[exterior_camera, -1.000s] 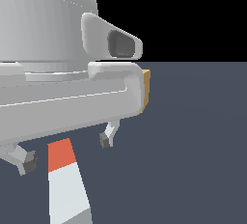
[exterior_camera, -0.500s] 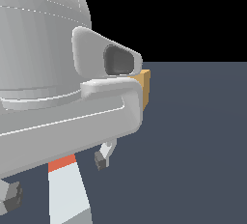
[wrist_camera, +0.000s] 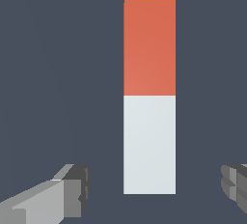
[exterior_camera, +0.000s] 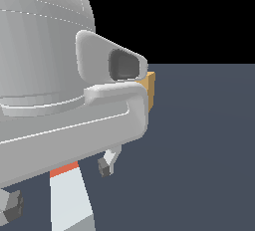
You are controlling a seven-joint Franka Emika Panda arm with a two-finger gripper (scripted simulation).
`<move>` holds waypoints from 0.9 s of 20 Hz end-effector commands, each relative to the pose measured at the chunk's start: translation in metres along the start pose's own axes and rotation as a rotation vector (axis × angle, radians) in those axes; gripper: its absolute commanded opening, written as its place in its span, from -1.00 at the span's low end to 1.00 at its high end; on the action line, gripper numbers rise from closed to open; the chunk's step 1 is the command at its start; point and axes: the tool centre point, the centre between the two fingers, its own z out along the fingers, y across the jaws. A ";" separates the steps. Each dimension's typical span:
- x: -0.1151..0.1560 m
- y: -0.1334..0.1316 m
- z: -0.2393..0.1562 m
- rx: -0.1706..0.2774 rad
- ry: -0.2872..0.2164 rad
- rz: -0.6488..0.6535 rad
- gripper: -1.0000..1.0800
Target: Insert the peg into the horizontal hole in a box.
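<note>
Peg [wrist_camera: 149, 95] lies flat, half red-orange, half white, between spread jaws.

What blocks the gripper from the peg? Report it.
Nothing visible. In the wrist view the peg lies flat between the open fingers, with only bare floor between them and it.
</note>
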 end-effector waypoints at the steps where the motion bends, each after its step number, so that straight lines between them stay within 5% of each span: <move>1: 0.000 0.000 0.004 0.000 0.000 0.000 0.92; 15: 0.001 0.000 0.049 0.000 0.000 0.000 0.92; 16: 0.001 0.000 0.049 0.000 0.000 0.000 -1.00; 18: 0.001 0.000 0.049 0.000 0.000 0.000 -1.00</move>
